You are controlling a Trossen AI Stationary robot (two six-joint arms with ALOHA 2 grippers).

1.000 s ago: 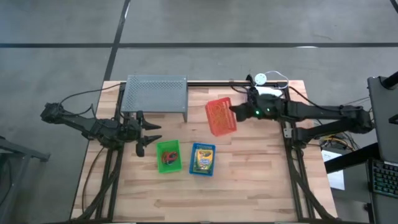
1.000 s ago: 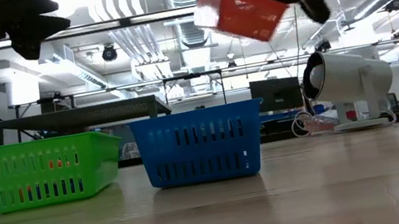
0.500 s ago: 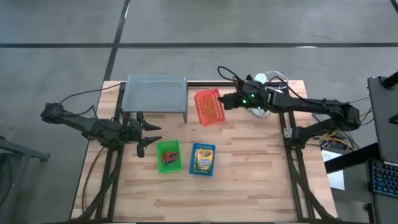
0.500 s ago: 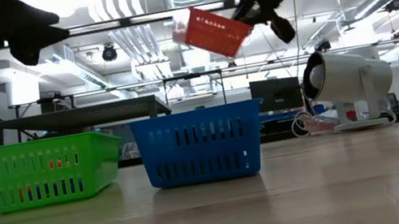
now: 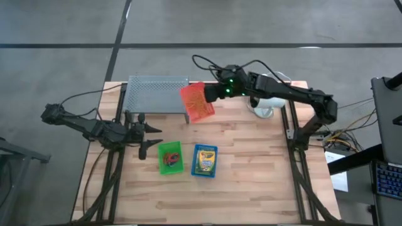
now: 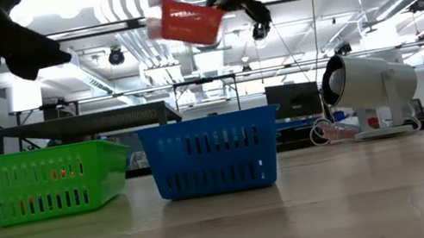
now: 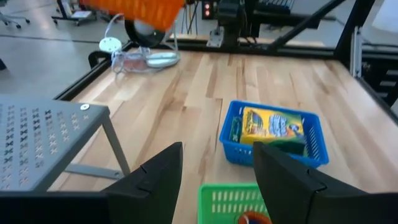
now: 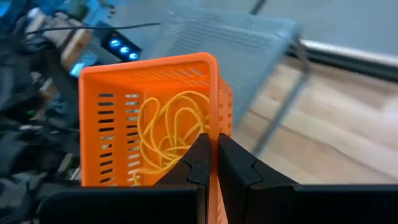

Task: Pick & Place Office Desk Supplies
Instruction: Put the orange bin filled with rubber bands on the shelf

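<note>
My right gripper (image 5: pixel 213 94) was clamped on the rim of the orange slotted plastic basket (image 5: pixel 196 103) of thin rubber bands (image 8: pixel 166 134), held above the counter (image 5: pixel 251 169) beside the grey perforated metal rack (image 5: pixel 157 94). My left gripper (image 5: pixel 149 136) hung open near the green basket (image 5: pixel 169 157).

Right tool (image 5: pixel 212 94) clamped, seemingly raised

Orange basket (image 7: pixel 132 10) cut off by left wrist view's edge; green basket's (image 5: pixel 169 157) contents too small to tell.

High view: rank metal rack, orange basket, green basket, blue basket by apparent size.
1. Metal rack.
2. Orange basket, though it is lifted nearer the camera, so unsure.
3. Blue basket and green basket look about alike.
</note>
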